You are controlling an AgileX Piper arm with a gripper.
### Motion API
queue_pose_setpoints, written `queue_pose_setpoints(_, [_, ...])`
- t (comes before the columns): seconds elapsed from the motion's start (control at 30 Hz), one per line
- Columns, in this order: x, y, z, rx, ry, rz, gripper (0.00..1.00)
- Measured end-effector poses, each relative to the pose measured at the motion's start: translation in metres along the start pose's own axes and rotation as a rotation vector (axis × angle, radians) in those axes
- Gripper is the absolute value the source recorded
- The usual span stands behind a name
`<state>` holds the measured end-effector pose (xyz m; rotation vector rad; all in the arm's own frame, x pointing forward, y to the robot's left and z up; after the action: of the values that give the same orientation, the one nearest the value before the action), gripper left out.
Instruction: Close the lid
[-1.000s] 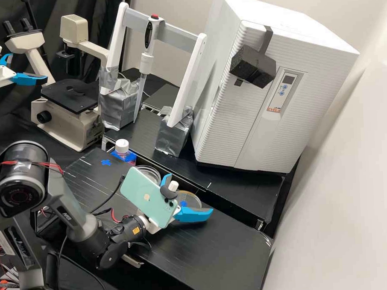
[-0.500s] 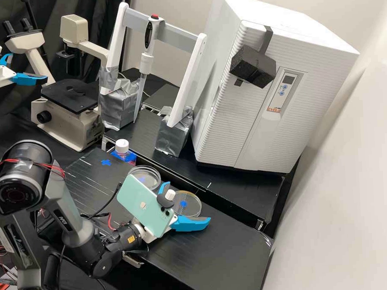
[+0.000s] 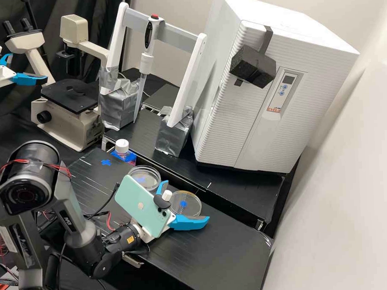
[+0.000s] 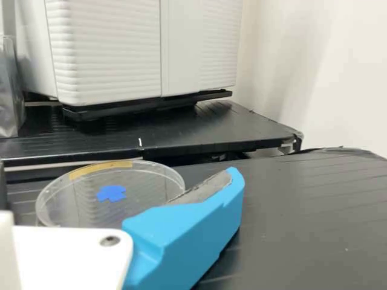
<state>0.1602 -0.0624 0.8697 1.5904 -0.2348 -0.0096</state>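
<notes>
My gripper (image 3: 187, 201) is open in the high view, its blue fingers spread on the near side of a clear round dish piece (image 3: 192, 208) with a yellow strip on its rim. A blue mark shows at that piece's middle. A second clear round dish (image 3: 150, 179), with a thicker-looking rim, lies behind the phone. In the wrist view the gripper (image 4: 121, 187) has one blue finger in front of the strip-marked piece (image 4: 148, 188), which lies flat on the bench. Which of the two pieces is the lid, I cannot tell.
A phone (image 3: 140, 203) is mounted on the wrist, with a cable trailing behind. A white-capped bottle (image 3: 122, 147) stands by the raised shelf (image 3: 242, 189), which carries a pipette stand (image 3: 186, 85) and a large white incubator (image 3: 261, 129). A microscope (image 3: 68, 120) stands at the left.
The gripper has drawn back slightly toward the near left of the bench, still open, uncovering more of both dish pieces. Over the last half second it has moved very little.
</notes>
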Motion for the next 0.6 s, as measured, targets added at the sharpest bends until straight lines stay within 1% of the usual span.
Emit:
queue_pose_setpoints(0.2, [0.0016, -0.0013, 0.0007, 0.012, 0.006, 0.003, 0.0])
queue_pose_setpoints(0.6, [0.003, -0.0002, 0.0012, 0.01, 0.008, 0.004, 0.0])
